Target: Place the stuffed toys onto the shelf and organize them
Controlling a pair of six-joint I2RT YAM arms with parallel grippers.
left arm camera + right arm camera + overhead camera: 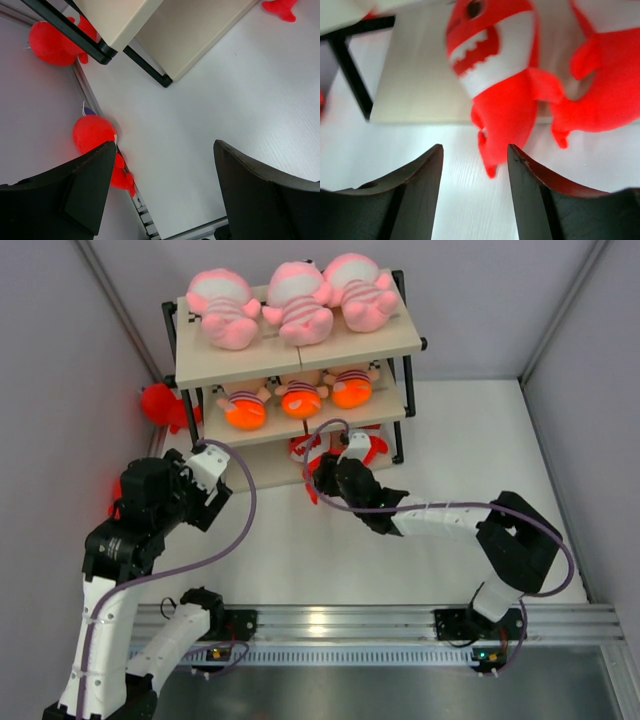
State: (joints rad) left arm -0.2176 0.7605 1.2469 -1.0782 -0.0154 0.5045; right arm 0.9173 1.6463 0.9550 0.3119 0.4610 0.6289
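The right arm is standing up from its base at the near right, bending sharply at the elbow and pointing low and leftward at the foot of the shelf [250, 362]. The right end effector [473, 152] is sitting released, its two dark fingers [420, 185] spread and gripping nothing. The tail of a red shark [500, 75] is pointing into the gap between the tips, with no clear contact. That shark is lying on the bottom board [415, 85], its white toothy mouth facing the wrist and its tail hanging past the board's front edge over the white surface [465, 210]. A second shark [605, 95] is lying close beside it on the right, cut off by the frame edge.

The left arm is rising from the near left and folding over, with its wrist hovering by the shelf's left front leg. The left end effector [165, 150] is also hanging released and empty. Beneath it a red toy [92, 132] is resting against the left wall [30, 110], partly hidden behind one finger. Another red toy [50, 42] is sitting behind the shelf leg, its shape hard to make out.

Three pink toys [300, 300] are lying in a row on the top board. Three striped toys [300, 395] are lying on the middle board, their heads glowing orange and too washed out to read.
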